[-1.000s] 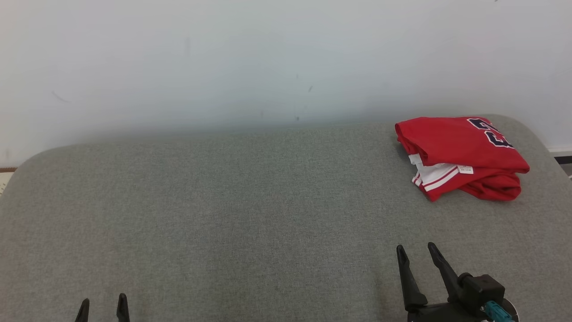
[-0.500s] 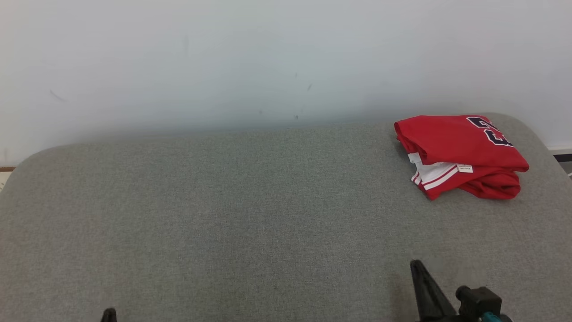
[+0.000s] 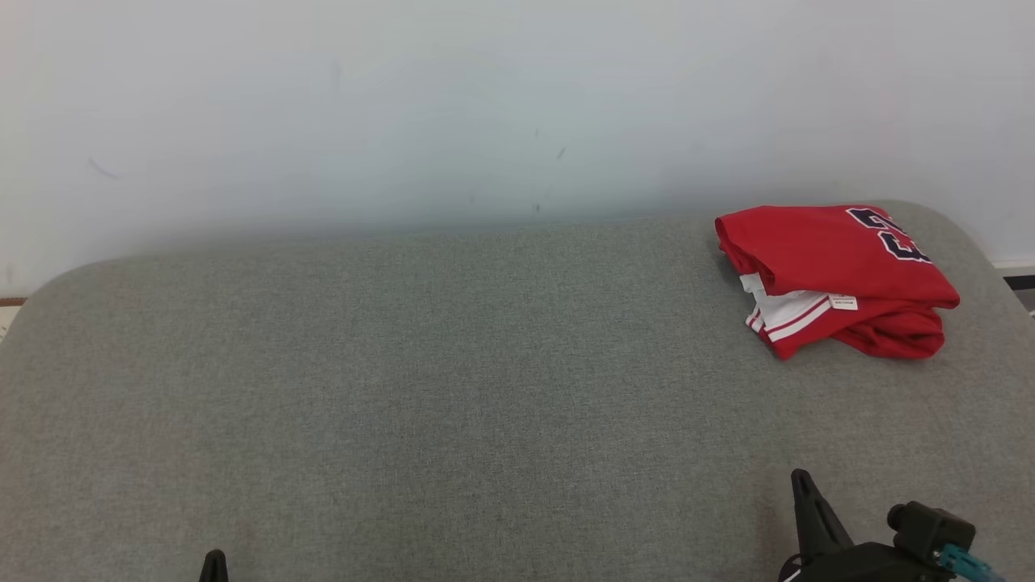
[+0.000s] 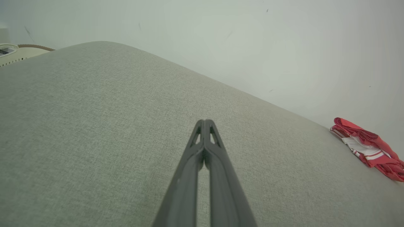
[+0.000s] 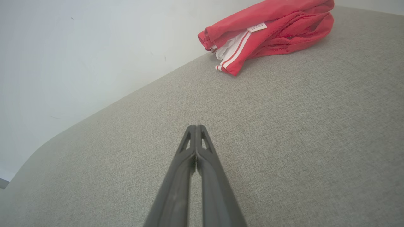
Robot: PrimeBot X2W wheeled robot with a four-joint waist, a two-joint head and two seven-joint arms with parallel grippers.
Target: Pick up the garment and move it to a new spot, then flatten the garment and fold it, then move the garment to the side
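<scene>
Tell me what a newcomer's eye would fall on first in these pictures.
The folded red garment lies at the far right of the grey surface, close to the white wall. Near the front edge, the left gripper and the right gripper stand apart from it, fingers shut and empty.

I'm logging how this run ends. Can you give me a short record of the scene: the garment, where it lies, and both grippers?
garment: red, folded, white trim showing
place: far right corner of the grey surface, by the wall
left gripper: fingers shut, empty
right gripper: fingers shut, empty, apart from the garment
task state: garment looks folded and set aside
</scene>
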